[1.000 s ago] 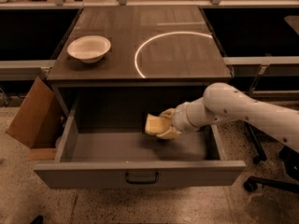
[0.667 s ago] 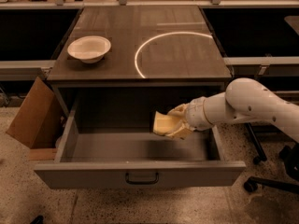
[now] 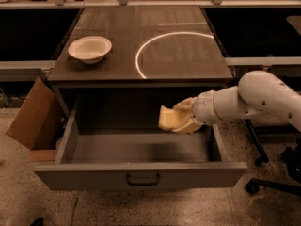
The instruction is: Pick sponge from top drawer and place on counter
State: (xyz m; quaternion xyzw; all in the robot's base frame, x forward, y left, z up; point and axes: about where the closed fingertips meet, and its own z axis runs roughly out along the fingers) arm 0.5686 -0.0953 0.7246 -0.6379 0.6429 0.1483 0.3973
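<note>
The top drawer (image 3: 136,174) is pulled open, grey with a dark bar handle on its front panel. My gripper (image 3: 181,117) comes in from the right on a white arm and is shut on the pale yellow sponge (image 3: 167,118), holding it in the air above the drawer's floor, just below the front edge of the counter (image 3: 188,60). The counter is dark grey-brown with a white circular arc marked on it. The drawer's floor under the sponge shows nothing else.
A white bowl (image 3: 90,49) sits on the counter's left part. A cardboard box (image 3: 33,119) leans at the drawer's left. A black chair base (image 3: 273,182) stands on the floor at the right. Dark shelves flank the counter.
My gripper has lifted the sponge up off the drawer's floor and a little to the right, toward the counter's front edge. The drawer and bowl have not moved.
</note>
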